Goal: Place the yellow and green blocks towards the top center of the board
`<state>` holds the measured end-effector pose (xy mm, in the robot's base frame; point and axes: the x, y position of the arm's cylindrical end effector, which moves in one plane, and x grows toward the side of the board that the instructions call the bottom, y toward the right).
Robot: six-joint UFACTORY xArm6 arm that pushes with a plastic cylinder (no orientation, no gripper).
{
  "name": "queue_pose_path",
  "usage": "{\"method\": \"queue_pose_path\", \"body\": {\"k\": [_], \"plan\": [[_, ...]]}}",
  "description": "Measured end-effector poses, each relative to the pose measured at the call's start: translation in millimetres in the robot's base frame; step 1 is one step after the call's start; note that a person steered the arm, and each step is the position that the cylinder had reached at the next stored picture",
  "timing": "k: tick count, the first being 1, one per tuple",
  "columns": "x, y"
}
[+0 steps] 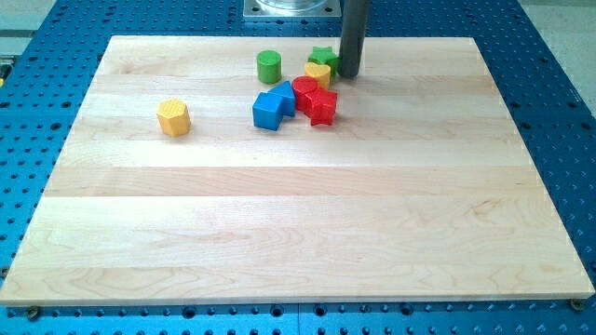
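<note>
**A:** Where does my tip [349,73] sit?

**B:** At the far centre of the table [279,233], its end on the wood. There are no fingers on this arm, only the dark rod, so nothing opens, closes or holds. The tip stands just right of a small yellow block [318,73] and of a green block [323,57] behind that one; whether it touches either I cannot tell.

**A:** What shape is that green one?

**B:** Partly hidden by the rod and the yellow piece, but it is a star. Further left, apart from the cluster, stands a green cylinder [269,66], upright, also near the far edge.

**A:** And the rest of the cluster?

**B:** Just nearer than the small yellow block lie a red cylinder [304,89] and a red block [322,106] of uneven outline, packed close together. Against their left side sit two blue blocks, a blue cube [268,111] in front and another blue block [284,95] tucked behind it.

**A:** Any other yellow?

**B:** A yellow hexagonal block [173,117] sits alone, well to the left of the cluster and somewhat nearer.
</note>
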<state>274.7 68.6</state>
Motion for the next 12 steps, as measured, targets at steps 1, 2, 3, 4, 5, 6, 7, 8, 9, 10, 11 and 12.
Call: {"method": "queue_pose_path", "body": {"k": [1,2,3,4,5,6,7,8,9,10,11,12], "plan": [[30,-21],[59,-25],[75,-42],[79,-61],[56,-90],[38,-110],[40,-150],[68,-165],[52,-197],[80,-223],[102,-157],[101,-88]]}}
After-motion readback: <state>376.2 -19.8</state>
